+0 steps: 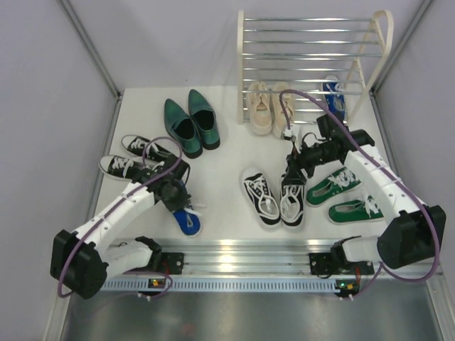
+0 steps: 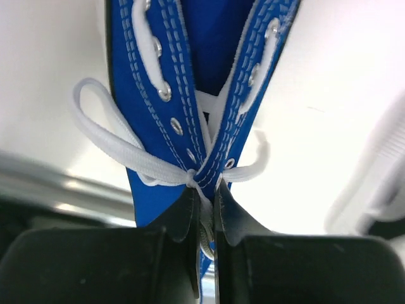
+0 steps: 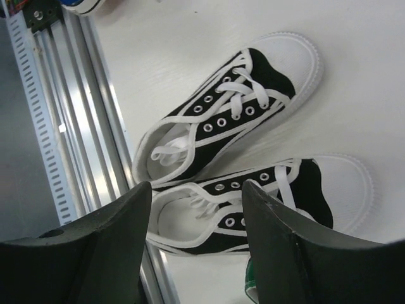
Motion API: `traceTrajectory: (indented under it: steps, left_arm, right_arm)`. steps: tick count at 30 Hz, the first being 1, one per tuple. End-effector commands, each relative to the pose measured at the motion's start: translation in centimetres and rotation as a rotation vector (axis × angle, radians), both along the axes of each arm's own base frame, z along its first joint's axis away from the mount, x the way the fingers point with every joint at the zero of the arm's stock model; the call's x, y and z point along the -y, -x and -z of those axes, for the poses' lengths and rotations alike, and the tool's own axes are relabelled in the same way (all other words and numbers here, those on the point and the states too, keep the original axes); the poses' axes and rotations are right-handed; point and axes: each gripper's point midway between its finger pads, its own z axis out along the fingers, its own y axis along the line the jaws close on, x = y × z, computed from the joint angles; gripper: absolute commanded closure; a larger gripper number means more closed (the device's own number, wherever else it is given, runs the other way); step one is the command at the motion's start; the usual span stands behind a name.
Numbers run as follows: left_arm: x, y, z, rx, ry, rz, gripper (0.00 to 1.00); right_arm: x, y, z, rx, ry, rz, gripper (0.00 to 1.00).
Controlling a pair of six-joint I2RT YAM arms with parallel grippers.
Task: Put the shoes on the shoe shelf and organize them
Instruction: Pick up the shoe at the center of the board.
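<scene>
— White table, shoe shelf at its far edge. And the left arm?
— Folded low by the front rail, left gripper pinching the blue sneaker at its laces.
— Right?
— Right gripper hangs over the black-and-white sneakers — jaws spread.

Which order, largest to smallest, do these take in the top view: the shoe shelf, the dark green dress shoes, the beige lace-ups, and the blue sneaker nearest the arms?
1. shoe shelf
2. dark green dress shoes, as a pair
3. beige lace-ups, only slightly smaller, nearly alike
4. blue sneaker, a single shoe, partly hidden
</scene>
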Motion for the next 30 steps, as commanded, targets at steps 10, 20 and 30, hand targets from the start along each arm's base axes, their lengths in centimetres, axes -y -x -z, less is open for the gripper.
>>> traceTrajectory:
  steps: [10, 20, 30]
  left_arm:
    - [17.8, -8.8, -21.8, 0.829, 0.778, 0.541, 1.00]
    - [25.2, -9.3, -23.5, 0.833, 0.867, 0.682, 1.00]
    - [27.9, -7.8, -25.0, 0.839, 0.969, 0.767, 1.00]
  right_arm:
    - [-6.3, 2.0, -7.9, -0.218, -0.248, 0.012, 0.30]
    - [-5.6, -5.6, -10.3, -0.167, -0.299, 0.550, 0.01]
    - [-5.2, -8.6, -7.6, -0.227, -0.279, 0.744, 0.03]
